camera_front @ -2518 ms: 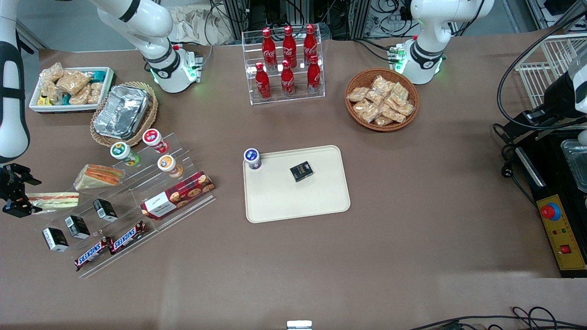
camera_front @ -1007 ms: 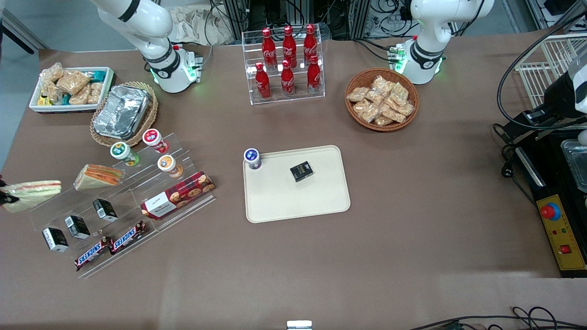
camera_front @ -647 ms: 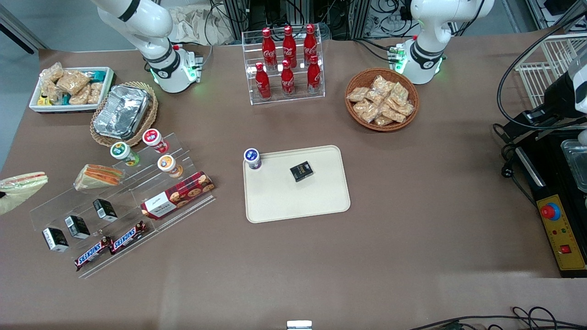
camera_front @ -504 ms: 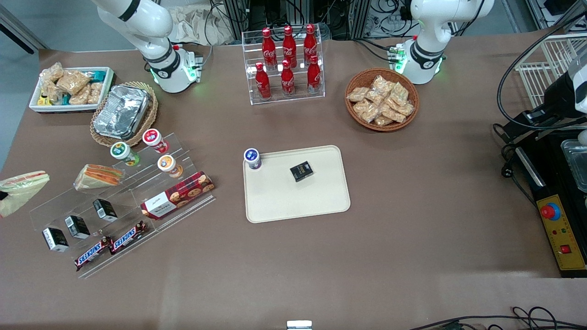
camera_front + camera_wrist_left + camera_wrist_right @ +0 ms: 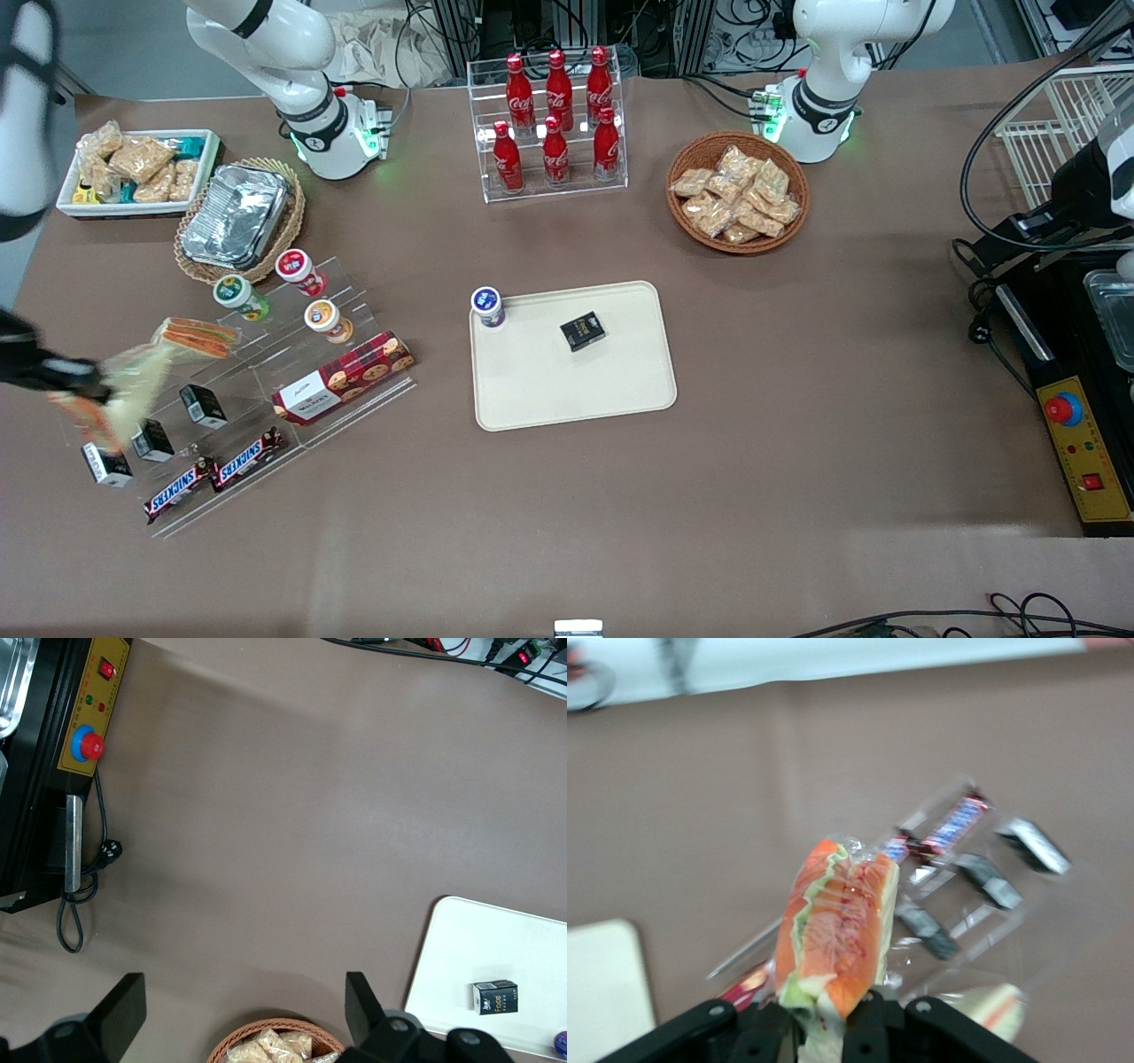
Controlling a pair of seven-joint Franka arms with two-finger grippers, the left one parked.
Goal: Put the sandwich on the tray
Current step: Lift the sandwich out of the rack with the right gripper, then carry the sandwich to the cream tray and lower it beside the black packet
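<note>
Sandwich [image 5: 833,921] pinched in tool [image 5: 824,1028], long axis pointing away from fingers, above acrylic rack [image 5: 266,372]; tray [image 5: 620,399] well apart.

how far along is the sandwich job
Pickup looks done: the claw is shut on the sandwich, lifted above the clear display rack toward the working arm's end of the table. Left: carrying it to the tray, which holds only a small black box and a cup.

Front view high, angled down over table [image 5: 797,425] — wrist views closer; tray [image 5: 620,390] shared.
</note>
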